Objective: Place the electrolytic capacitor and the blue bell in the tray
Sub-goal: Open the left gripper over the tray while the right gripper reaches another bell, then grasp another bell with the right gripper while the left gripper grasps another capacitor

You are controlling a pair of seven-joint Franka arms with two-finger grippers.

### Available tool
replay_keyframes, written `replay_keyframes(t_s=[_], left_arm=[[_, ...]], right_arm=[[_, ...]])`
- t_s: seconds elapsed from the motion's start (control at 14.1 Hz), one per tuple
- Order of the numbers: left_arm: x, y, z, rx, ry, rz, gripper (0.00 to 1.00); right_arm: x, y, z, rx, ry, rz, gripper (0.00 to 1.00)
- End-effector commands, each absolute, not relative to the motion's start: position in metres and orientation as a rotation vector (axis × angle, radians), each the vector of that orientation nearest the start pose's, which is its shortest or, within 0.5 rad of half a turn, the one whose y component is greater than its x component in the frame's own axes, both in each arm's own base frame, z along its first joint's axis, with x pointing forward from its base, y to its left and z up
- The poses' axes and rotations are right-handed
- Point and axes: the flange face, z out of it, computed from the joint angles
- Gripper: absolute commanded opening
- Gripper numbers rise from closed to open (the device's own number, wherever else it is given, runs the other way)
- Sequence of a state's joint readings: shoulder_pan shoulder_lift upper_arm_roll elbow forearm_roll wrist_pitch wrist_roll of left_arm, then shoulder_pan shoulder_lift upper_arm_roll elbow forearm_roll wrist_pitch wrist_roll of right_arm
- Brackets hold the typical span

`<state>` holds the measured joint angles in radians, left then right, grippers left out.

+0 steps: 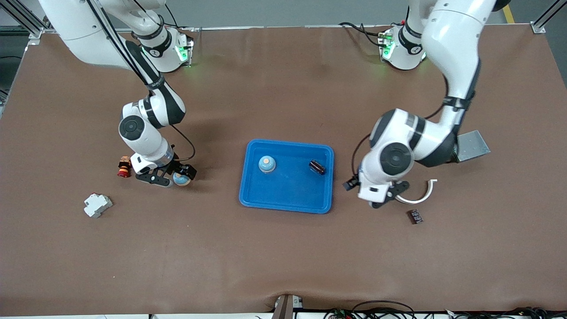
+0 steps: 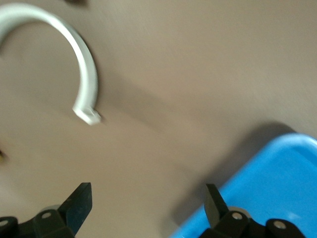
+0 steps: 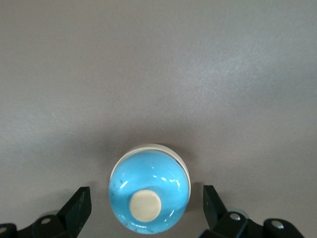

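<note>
Two blue bells (image 1: 267, 164) (image 1: 181, 179), one capacitor (image 1: 317, 167) (image 1: 415, 216), one tray (image 1: 285, 203).

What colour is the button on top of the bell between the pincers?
Cream, on a shiny blue bell; right wrist view shows it best.

I see the right gripper (image 1: 170, 176) spread wide around a bell (image 3: 149, 195), with room beside each finger. A red part (image 1: 124, 167) sits close by, toward the right arm's end. Open mat lies between bell and tray (image 1: 248, 195). The tray floor is mostly free beside its own bell (image 1: 266, 163) and capacitor (image 1: 317, 167).
</note>
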<state>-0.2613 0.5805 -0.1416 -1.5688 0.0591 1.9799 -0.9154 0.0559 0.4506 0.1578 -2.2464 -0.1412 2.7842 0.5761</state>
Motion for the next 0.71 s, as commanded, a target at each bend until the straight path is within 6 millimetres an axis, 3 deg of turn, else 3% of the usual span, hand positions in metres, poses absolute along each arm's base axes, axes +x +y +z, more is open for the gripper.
replay_keyframes(t_s=[0.0,0.14,0.21,0.35,0.64], left_arm=[[0.645,-0.195,0.294,-2.935,-0.594,0.175,1.0],[0.66,-0.146,0.288,-2.954,-0.422,0.162,1.0],[0.67,-0.116,0.289,-2.979,-0.359,0.138,1.0],[0.682,-0.073,0.281,-3.021,-0.272,0.097,1.0],[0.695,-0.07,0.246,-3.068,-0.274,-0.019,1.0]], right_arm=[[0.539,0.122,0.176,-3.068,0.364,-0.144,1.0],[0.54,0.121,0.177,-3.067,0.364,-0.148,1.0],[0.541,0.122,0.178,-3.068,0.363,-0.149,0.81],[0.545,0.12,0.181,-3.071,0.36,-0.154,0.0],[0.551,0.127,0.194,-3.067,0.422,-0.149,0.0]])
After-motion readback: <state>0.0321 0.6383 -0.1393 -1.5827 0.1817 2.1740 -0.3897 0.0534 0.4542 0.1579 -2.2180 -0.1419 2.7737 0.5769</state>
